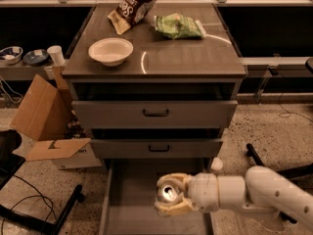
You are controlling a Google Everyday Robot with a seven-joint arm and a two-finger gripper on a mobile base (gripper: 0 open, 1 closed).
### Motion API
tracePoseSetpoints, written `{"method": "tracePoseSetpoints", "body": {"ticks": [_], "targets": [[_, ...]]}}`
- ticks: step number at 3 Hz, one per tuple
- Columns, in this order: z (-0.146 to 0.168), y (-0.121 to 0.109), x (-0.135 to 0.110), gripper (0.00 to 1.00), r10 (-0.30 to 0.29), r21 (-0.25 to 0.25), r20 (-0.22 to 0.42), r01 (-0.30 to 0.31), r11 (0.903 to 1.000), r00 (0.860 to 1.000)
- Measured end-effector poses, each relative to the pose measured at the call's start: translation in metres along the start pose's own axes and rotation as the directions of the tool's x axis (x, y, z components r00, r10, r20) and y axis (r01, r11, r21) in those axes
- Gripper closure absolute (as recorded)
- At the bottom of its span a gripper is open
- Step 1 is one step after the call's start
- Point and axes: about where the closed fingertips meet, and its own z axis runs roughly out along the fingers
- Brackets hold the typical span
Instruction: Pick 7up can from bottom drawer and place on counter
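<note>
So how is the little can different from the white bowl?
The 7up can is small, shiny and metal; the white bowl is wider and pale. The 7up can is low down at the bottom drawer, held by the gripper, whose fingers close around it; the white bowl sits free on the counter. Both are round.
</note>
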Motion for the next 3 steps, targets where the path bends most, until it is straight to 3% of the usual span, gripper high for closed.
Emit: {"method": "tracePoseSetpoints", "body": {"ticks": [1,2,3], "targets": [[-0.024,-0.034,-0.077,1.00,-0.015,0.088,-0.059,0.020,0.9959,0.998],[-0.022,-0.057,-0.127,1.00,-0.051,0.124,-0.181,0.074,0.9895,0.982],[-0.022,-0.057,-0.126,1.00,-0.051,0.124,-0.181,0.074,0.9895,0.982]]}}
